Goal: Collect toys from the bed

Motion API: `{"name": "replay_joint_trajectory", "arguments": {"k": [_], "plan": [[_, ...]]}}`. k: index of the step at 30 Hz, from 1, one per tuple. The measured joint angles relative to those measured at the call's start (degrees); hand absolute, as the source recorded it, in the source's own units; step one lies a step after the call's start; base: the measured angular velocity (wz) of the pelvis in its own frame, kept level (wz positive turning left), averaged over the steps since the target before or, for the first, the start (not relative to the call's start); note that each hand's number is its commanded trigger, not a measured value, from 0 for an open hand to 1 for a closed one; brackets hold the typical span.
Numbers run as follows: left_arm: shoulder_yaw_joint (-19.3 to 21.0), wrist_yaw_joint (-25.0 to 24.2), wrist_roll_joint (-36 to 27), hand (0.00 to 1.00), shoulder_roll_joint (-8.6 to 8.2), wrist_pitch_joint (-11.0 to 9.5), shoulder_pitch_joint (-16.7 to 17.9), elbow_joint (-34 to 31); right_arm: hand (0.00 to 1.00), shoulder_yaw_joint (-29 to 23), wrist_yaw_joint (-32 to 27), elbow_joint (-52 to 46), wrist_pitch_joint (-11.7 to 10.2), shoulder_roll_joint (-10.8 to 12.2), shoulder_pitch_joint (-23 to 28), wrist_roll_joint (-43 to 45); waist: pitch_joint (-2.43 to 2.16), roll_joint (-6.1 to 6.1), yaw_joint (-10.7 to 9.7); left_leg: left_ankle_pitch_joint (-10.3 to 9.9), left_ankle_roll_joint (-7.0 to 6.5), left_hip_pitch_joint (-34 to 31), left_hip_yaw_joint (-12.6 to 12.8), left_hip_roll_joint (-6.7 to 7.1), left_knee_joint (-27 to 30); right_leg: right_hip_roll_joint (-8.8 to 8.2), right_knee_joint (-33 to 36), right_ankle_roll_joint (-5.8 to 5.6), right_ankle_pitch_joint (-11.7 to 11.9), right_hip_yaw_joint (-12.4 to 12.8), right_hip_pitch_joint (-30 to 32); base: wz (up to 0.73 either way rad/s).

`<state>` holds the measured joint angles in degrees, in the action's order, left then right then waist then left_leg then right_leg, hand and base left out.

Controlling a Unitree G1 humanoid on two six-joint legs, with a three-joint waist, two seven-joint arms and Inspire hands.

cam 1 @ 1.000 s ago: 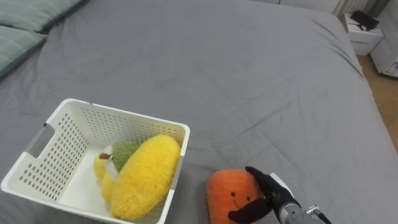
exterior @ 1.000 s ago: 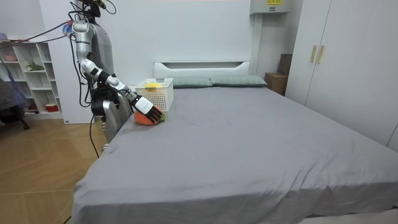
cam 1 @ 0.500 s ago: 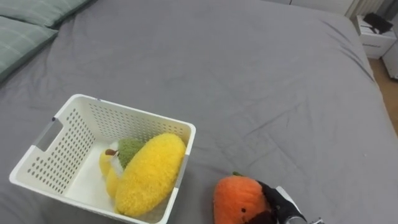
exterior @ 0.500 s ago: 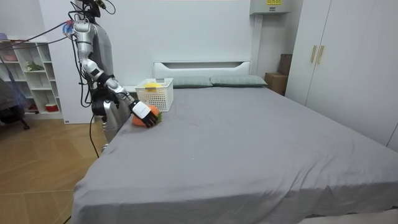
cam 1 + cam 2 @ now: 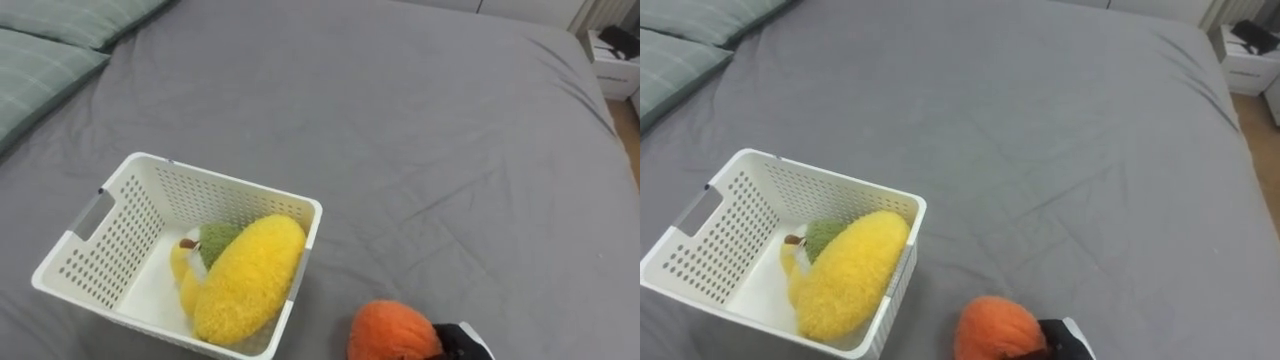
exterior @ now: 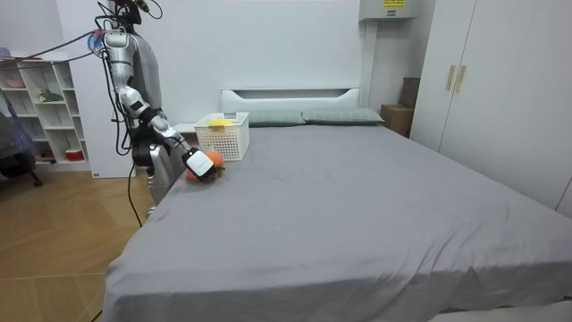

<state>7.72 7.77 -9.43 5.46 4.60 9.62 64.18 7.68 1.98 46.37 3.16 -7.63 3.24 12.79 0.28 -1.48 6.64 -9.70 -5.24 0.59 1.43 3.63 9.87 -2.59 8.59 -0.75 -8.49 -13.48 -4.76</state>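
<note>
The step in hand is the taking of the orange toy [image 5: 392,331], the one toy I see outside the basket. It lies on the grey bed [image 5: 430,130] at the near edge of my view, at about 4 o'clock from the white basket [image 5: 245,186]. My right hand [image 5: 452,343] is pressed against the toy's side at 3 o'clock, touching it. Whether the hand is closed on the toy or only rests beside it I cannot tell, because the bottom edge of my view cuts off most of it. In the room view I stand at the side of the bed near its head, with this arm reaching down to the toy beside the basket. The basket holds a big yellow plush [image 5: 250,282] and a smaller green toy [image 5: 218,240] behind it. I judge that the next move calls for a sure hold, then a lift toward 10 o'clock, high enough to pass the basket's rim, and a release over the free part inside.
</note>
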Motion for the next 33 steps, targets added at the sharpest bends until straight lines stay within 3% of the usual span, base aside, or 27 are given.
{"name": "replay_joint_trajectory", "arguments": {"k": [6,10,17,33], "plan": [[0.2,0.5,0.1,0.00,0.01,-0.5,0.0,0.0,1.00,0.0,-0.6,-0.1,0.0,0.3,-0.5,-1.3,-0.20,-0.67,0.1,0.0,-0.04,0.1,0.0,0.06,0.0,-0.09,0.0,-0.01,0.0,-0.1,-0.1,0.00],[0.4,0.7,0.1,0.00,0.13,-0.9,-0.1,0.0,1.00,0.0,-1.3,-2.2,0.5,0.3,-1.0,-1.3,0.10,-1.21,0.1,0.1,-0.06,0.0,0.0,0.08,0.0,-0.15,0.0,-0.02,0.0,-0.2,0.1,0.00],[0.5,0.6,0.1,0.00,0.01,-0.9,-0.6,0.0,1.00,-0.4,-3.1,-15.3,0.6,0.2,-2.0,-3.9,0.10,-1.31,0.1,0.1,-0.09,0.6,0.5,0.00,0.0,-0.15,0.0,-0.02,0.0,-0.1,-0.1,-0.01],[0.7,-0.6,0.5,0.00,0.43,-0.9,-0.1,0.3,1.00,-2.7,-4.0,-31.8,0.7,-1.9,-4.2,-7.2,0.00,-1.45,0.0,0.1,-0.11,1.0,1.0,0.00,-0.3,-0.09,0.0,-0.04,0.0,0.7,-0.1,-0.02]]}}
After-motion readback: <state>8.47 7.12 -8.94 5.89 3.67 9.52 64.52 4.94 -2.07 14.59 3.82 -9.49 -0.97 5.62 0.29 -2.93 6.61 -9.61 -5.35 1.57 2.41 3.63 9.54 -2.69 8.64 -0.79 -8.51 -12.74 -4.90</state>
